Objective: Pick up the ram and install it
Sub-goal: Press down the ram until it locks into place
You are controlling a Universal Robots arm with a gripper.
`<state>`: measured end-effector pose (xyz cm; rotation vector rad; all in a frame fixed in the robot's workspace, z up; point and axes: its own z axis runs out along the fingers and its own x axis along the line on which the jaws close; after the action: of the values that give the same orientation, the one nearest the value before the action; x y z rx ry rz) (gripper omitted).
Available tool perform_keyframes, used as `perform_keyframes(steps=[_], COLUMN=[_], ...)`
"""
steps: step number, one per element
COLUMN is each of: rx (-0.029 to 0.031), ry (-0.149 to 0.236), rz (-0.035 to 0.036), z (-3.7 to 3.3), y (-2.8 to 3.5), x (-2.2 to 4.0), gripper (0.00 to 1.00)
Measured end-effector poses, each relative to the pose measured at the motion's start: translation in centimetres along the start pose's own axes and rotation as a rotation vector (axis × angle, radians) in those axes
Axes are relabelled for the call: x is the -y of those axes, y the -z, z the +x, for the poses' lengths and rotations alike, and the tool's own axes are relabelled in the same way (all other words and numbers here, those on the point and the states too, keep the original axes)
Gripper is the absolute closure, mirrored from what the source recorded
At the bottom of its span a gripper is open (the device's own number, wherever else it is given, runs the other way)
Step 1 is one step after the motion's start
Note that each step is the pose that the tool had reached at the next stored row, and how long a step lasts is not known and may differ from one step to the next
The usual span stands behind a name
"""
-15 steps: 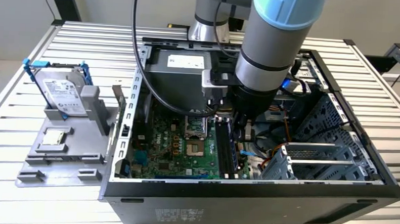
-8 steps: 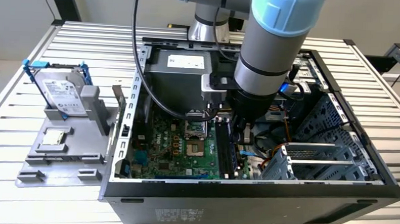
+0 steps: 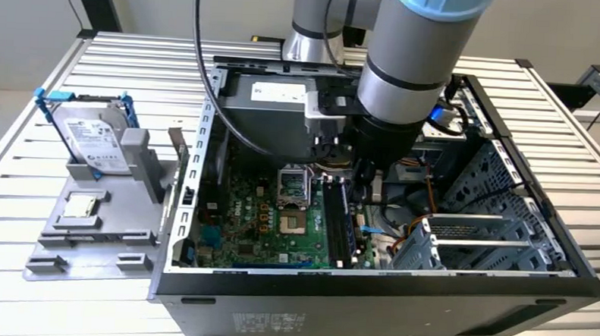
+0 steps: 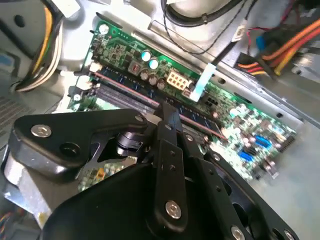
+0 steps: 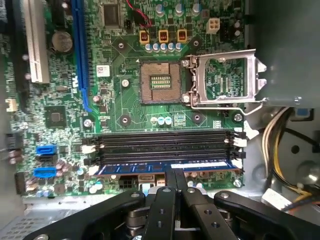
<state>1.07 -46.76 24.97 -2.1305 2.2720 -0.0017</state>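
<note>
The arm reaches down into the open computer case [image 3: 539, 247], which lies on its side on a slatted metal table [image 3: 37, 164]. In the first wrist view the gripper [image 5: 175, 176] has its two black fingers [image 5: 170, 181] pressed together on the top edge of the ram [image 5: 165, 167], a dark blue stick with a pale label strip. The ram stands in the memory slot nearest to the gripper, parallel to the empty black memory slots [image 5: 160, 142] beside it. The open CPU socket [image 5: 160, 82] and its raised metal frame [image 5: 225, 80] lie beyond those slots on the green motherboard [image 5: 115, 55]. In the exterior view, a silver hard drive [image 3: 97, 140] with blue rails stands on a grey holder [image 3: 85, 227], at the exterior view's left of the case.
</note>
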Motion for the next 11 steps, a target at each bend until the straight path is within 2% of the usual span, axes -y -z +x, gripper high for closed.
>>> perform_keyframes(steps=[8,11], rx=[0.0000,0.0001], ry=[0.000,0.000], rz=[0.0000,-0.0018], z=[-0.07,-0.08], y=[3.63,3.85], x=[0.07,0.08], gripper=[1.00,1.00])
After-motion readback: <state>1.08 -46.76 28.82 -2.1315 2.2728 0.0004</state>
